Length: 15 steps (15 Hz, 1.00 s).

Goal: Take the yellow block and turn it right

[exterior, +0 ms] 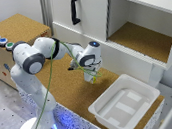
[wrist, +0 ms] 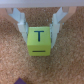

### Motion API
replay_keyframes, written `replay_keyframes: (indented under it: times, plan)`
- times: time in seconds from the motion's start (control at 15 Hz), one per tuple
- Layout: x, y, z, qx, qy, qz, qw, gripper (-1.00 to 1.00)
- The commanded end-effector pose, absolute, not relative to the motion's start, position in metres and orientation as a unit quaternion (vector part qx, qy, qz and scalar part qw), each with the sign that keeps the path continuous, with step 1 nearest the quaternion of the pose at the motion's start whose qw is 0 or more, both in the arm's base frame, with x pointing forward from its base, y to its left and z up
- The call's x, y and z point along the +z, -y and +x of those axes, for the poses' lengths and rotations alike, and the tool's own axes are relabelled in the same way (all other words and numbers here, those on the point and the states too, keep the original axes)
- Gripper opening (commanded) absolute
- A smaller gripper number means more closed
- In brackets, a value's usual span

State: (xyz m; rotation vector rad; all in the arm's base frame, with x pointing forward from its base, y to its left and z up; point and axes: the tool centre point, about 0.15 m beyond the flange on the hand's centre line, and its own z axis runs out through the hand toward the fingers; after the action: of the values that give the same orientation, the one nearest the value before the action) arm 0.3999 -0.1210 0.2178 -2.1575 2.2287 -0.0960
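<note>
Here the yellow block is held above the cork worktop, a dark letter T with a bar beneath it showing on its face. The tool grips it, its two pale fingers spread apart, one on either side of the block's far edge.

From here, I judge the main risk to be an uneven close. A grip taken too high on so small a piece might let it slip during the turn, leaving the letter at the wrong angle.

In the exterior view only a sliver of the block can be seen: the arm's wrist covers most of that spot, which lies near the white tray. A small purple thing near the block is cut off at the wrist view's edge and too little shows to name it.
</note>
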Motion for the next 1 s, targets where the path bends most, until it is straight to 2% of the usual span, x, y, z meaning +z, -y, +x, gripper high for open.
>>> replay_keyframes:
  times: [0.0, 0.33, 0.93]
  plan:
    - [0.211, 0.127, 0.408, -0.045, -0.744, -0.665, 0.043, 1.00]
    - [0.246, 0.133, 0.396, -0.047, -0.737, -0.672, 0.053, 1.00]
    - [0.246, 0.133, 0.396, -0.047, -0.737, -0.672, 0.053, 1.00]
